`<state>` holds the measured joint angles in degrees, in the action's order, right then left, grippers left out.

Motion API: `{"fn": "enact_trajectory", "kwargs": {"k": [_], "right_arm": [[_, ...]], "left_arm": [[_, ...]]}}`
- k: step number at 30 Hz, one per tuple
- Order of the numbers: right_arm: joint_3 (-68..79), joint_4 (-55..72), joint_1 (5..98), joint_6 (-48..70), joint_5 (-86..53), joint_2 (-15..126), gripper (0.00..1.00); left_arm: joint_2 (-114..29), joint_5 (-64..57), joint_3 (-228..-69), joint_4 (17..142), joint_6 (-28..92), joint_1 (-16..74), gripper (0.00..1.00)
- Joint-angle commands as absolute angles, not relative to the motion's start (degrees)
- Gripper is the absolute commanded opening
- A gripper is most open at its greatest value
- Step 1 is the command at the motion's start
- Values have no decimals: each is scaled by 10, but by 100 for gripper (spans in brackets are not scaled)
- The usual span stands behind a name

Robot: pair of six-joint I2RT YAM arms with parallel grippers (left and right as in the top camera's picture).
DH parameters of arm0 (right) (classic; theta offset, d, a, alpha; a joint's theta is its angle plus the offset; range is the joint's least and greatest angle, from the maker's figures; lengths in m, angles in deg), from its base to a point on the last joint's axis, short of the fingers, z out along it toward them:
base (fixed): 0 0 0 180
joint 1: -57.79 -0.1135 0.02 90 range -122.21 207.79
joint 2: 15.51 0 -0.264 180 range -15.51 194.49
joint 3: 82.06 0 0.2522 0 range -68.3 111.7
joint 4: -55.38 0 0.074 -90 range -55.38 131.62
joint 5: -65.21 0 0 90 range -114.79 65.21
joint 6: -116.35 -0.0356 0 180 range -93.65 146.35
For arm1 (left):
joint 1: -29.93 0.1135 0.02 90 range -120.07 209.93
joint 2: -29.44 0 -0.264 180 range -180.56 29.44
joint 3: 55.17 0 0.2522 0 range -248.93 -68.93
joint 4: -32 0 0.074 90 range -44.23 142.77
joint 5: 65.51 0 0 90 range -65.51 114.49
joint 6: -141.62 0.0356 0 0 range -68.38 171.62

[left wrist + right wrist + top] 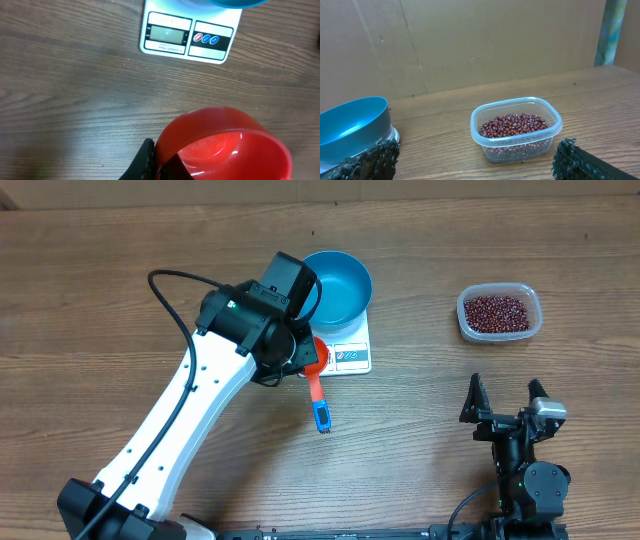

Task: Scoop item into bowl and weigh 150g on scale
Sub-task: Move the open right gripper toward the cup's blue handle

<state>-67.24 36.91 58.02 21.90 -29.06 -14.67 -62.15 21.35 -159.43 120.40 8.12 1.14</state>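
wood-grain table; a cardboard wall shows clearly only from the right wrist, the scale buttons clear only from the left. left gripper pressed together beside a red scoop; right gripper spread.

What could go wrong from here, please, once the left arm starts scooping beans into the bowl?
1. The left tool pinches the red scoop by its cup wall, not the handle; loaded, it might twist.
2. The beans lie in the clear tub, far across from the blue bowl; a long carry could spill some.
3. The left arm hangs close beside the bowl on the scale; a bump might shift it.
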Motion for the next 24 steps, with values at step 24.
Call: {"fn": "enact_trajectory", "kwargs": {"k": [24], "right_arm": [[-608, 385, 575, -35, -9, -24, 100]], "left_arm": [[-612, 240, -1586, 1205, -210, 8, 4]]}}
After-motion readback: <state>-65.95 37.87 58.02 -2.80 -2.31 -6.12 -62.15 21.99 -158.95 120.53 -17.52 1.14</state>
